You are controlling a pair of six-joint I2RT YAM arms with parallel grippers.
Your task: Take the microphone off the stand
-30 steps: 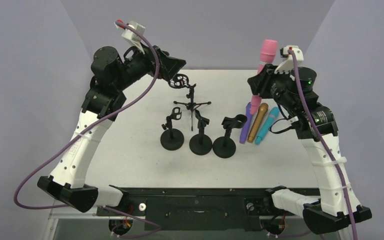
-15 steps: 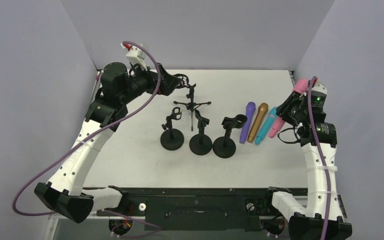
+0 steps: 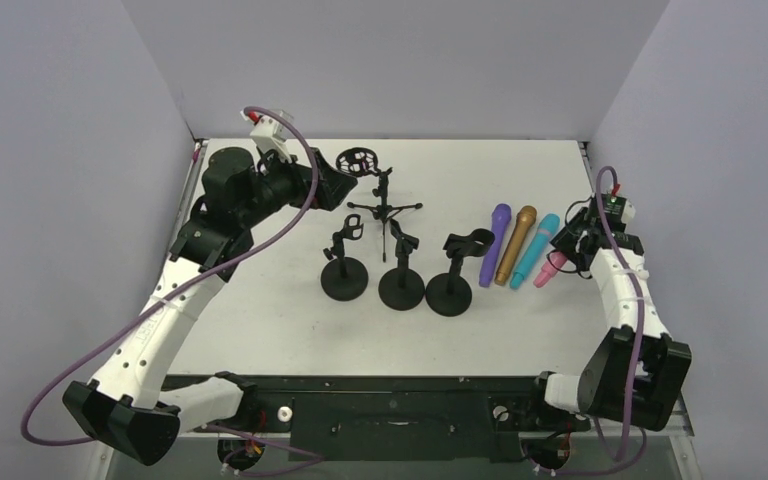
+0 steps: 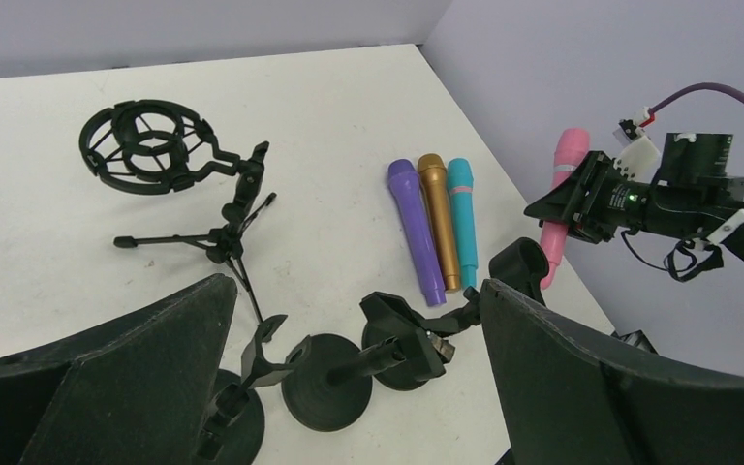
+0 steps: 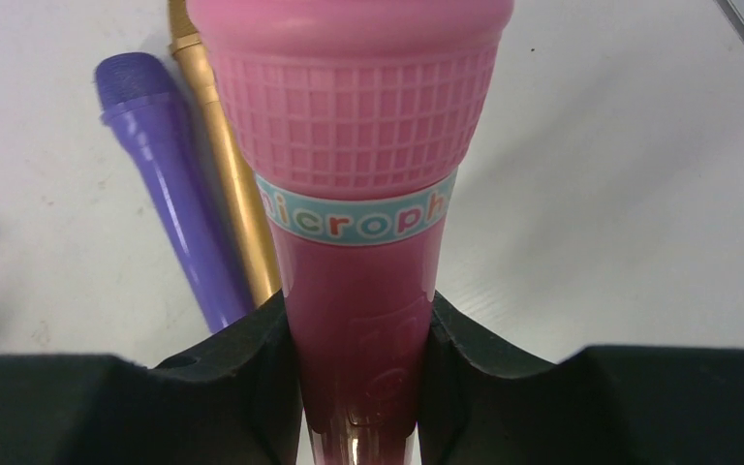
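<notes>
1. Since half a second earlier, the right arm had folded low and brought the pink microphone (image 3: 551,267) down from a steep tilt to just beside the teal microphone (image 3: 536,250). The left arm had drawn back a little from the shock mount (image 3: 356,160).
2. The right gripper (image 3: 570,248) was clamped on the handle just under the lettered band. The left gripper (image 3: 340,184) hung with its fingers apart, holding nothing.
3. The pink microphone was off any stand; the rightmost stand (image 3: 449,283) showed an empty clip. It sat over the right side of the counter (image 3: 260,300), though I could not tell whether it touched.
4. The main risk, as I judged it, was letting go before the tail rested on the counter, which would drop it. Being round-bodied, it could then roll toward the right edge close by or knock the teal microphone out of its row.
5. Pushing further down with the tail already grounded could lever the handle in the grip.
6. Its long axis ran near-left to far-right, roughly parallel to the teal microphone. The head pointed to the far side and seemed higher than the tail.
</notes>
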